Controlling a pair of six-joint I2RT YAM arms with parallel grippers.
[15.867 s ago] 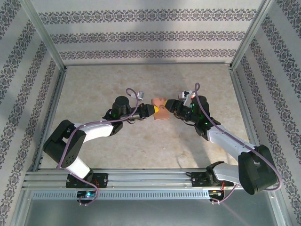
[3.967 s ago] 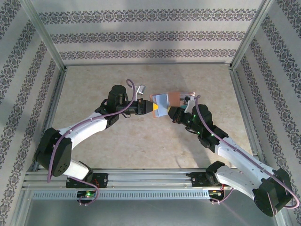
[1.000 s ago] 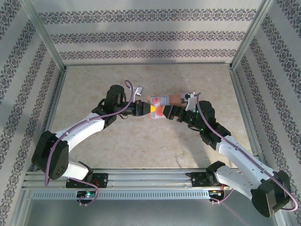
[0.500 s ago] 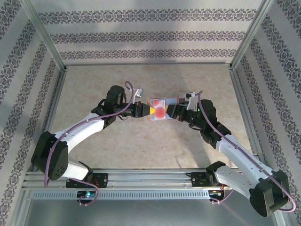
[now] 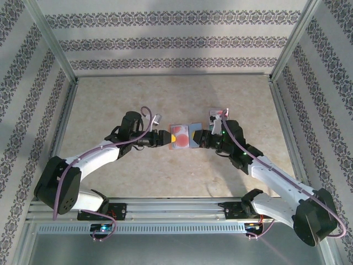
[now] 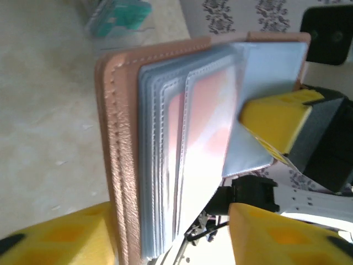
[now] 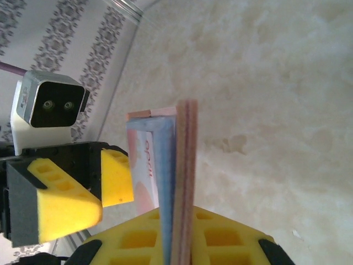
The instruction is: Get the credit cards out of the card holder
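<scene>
The salmon-pink card holder (image 5: 180, 136) hangs above the mid table between both grippers, spread with its greyish pockets up. My right gripper (image 5: 197, 138) is shut on its right edge; in the right wrist view the yellow pads (image 7: 138, 237) of the right gripper (image 7: 179, 218) clamp the pink cover (image 7: 190, 160) and the pockets. A whitish credit card (image 6: 207, 121) sits inside a clear pocket, with red print (image 7: 144, 157) showing. My left gripper (image 5: 164, 138) stands open at the holder's left edge; in its own view the left gripper (image 6: 171, 229) has the stitched outer edge beside its left finger.
A blurred teal thing (image 6: 118, 14) lies on the beige table (image 5: 110, 99) beyond the holder. Patterned walls and metal posts (image 5: 52, 41) enclose the table on three sides. The rail (image 5: 176, 212) with the arm bases runs along the near edge.
The right gripper has shut on the holder's right edge and the left gripper has opened. The holder has come slightly nearer, its pocket face still turned up.
</scene>
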